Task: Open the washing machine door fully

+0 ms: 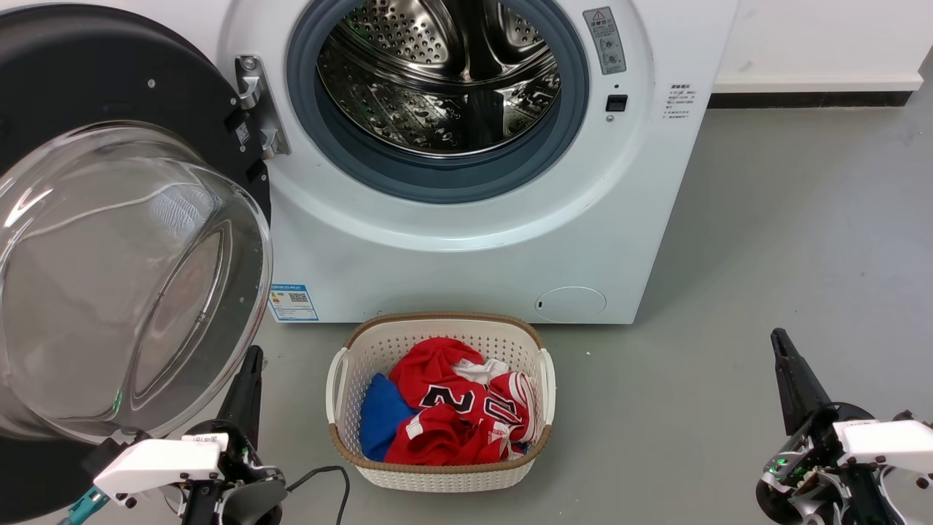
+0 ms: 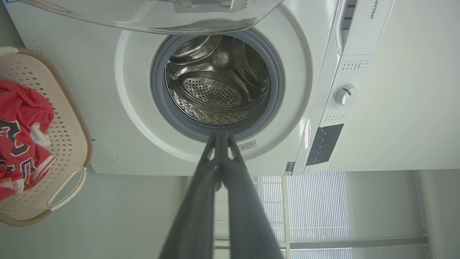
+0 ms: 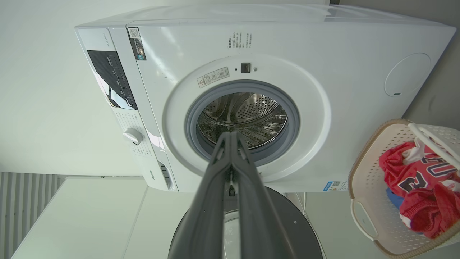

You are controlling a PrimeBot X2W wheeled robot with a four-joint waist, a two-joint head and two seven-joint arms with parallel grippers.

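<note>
1. The washing machine [image 1: 466,248] is a white front-loader standing on the grey floor [image 1: 765,240] with its back to the wall. Its steel drum [image 1: 437,80] is exposed inside a grey rubber ring.
2. The washing machine door [image 1: 87,73] is swung wide to the robot's left on a metal hinge [image 1: 255,102] at the left edge of the opening. Its clear glass bowl [image 1: 124,277] bulges toward the camera.
3. The right wrist view shows the door [image 3: 287,223] standing well clear of the opening. The left wrist view shows the bowl's rim [image 2: 143,18] along the top.
4. The left gripper [image 1: 251,361] is low at the left with its fingers pointing up, just beside the bowl's lower right rim. Whether they touch cannot be told.
5. In its own wrist view, the left gripper [image 2: 221,135] has its fingers pressed together with nothing between them. It is aimed toward the drum opening.
6. The right gripper [image 1: 780,343] is low at the right over bare floor, well apart from the machine.
7. In its own wrist view, the right gripper [image 3: 230,135] also has its fingers together and grips nothing.
8. A white woven basket [image 1: 444,319] sits on the floor just in front of the machine, between the grippers. It holds red, white and blue clothes [image 1: 452,408].
9. A blue label [image 1: 293,302] is at the machine's lower left front corner and a round cover [image 1: 571,303] is low on the right.
</note>
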